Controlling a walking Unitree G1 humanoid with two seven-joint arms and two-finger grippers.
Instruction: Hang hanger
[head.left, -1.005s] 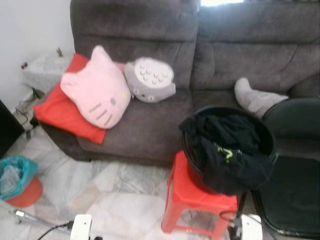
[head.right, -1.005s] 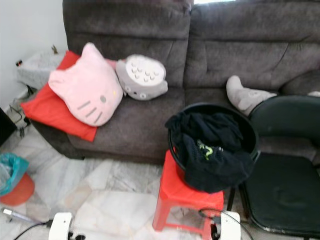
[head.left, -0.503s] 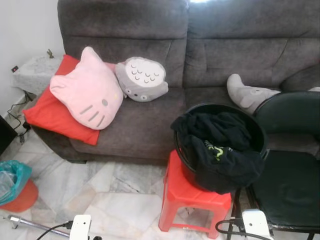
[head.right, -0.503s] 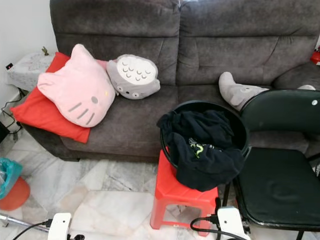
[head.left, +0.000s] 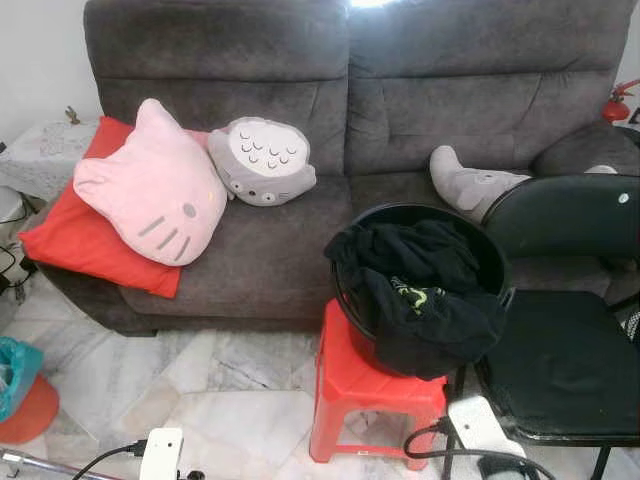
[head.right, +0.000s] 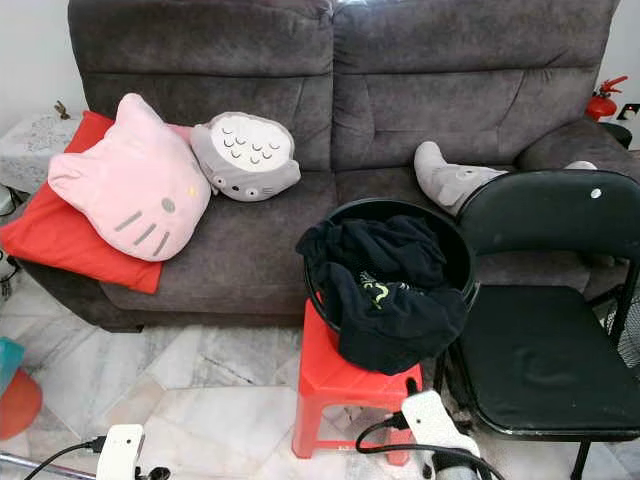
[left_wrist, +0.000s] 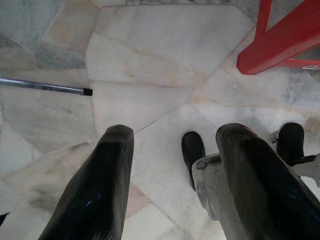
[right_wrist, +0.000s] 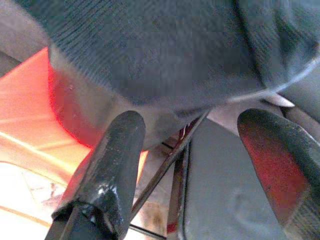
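A black bucket (head.left: 495, 262) stands on a red plastic stool (head.left: 352, 385) in front of the grey sofa. Dark clothes (head.left: 425, 295) are heaped in it and spill over its front rim. My right gripper (right_wrist: 194, 120) is open, low beside the stool, with the hanging dark cloth (right_wrist: 150, 55) just ahead of its fingers; its white wrist (head.left: 473, 424) is at the stool's right leg. My left gripper (left_wrist: 175, 132) is open and empty above the marble floor, its white wrist (head.left: 162, 450) at the lower left.
A black folding chair (head.left: 560, 350) stands tight against the stool's right side. The sofa (head.left: 280, 235) holds a pink cat cushion (head.left: 150, 195), a grey owl cushion (head.left: 262, 160), a red pillow and a grey plush (head.left: 470, 185). A metal rod (left_wrist: 42, 86) lies on the floor. An orange bin (head.left: 20, 400) sits far left.
The whole picture has shifted left, so the camera moved; more of the chair and right sofa end shows. My right wrist has come up closer to the stool.
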